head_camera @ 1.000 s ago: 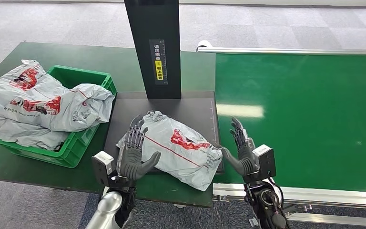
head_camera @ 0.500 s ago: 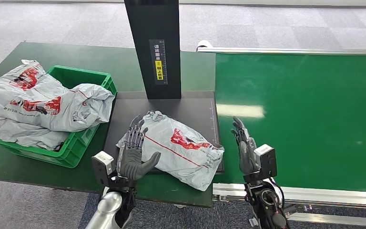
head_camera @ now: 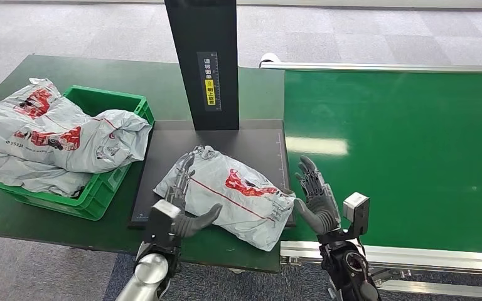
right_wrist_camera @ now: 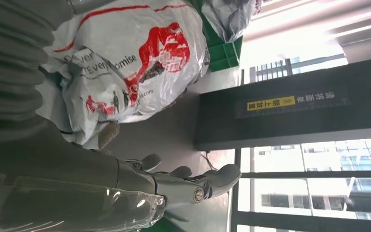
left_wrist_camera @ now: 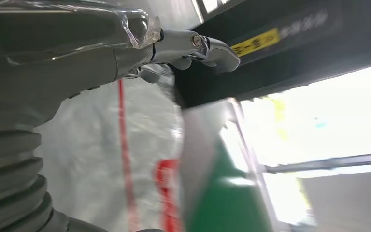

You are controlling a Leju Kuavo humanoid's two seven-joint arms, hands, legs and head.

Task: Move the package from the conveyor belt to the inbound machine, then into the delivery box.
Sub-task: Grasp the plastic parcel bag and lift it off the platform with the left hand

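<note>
One grey plastic mailer bag with red print (head_camera: 235, 195) at lower centre. Two or three similar bags (head_camera: 56, 135) heaped upper left, in one green plastic crate (head_camera: 110, 100). Two grey robot hands: left hand (head_camera: 185, 210), right hand (head_camera: 314, 199).

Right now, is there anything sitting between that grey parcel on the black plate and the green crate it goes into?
Nothing visible lies between them. The package rests on the black scanner plate, and the green crate sits directly beside that plate. However, the crate is already heaped with other grey bags, so space inside looks tight.
</note>
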